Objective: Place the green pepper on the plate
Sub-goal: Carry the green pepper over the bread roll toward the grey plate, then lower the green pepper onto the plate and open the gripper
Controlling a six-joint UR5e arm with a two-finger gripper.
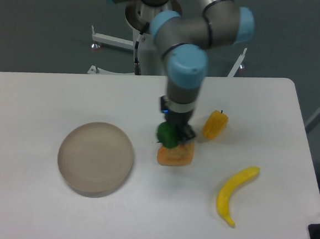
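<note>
The green pepper (166,134) is held above the table, with my gripper (171,133) shut on it. It hangs over the upper part of an orange bread-like piece (176,155). The plate (95,157), round and beige-grey, sits to the left on the white table, about a plate's width from the pepper. Nothing lies in the plate.
A yellow-orange pepper (215,125) lies right of the gripper. A yellow banana (234,193) lies at the front right. The arm's base column (153,41) stands behind the table's far edge. The table's right edge is near the banana.
</note>
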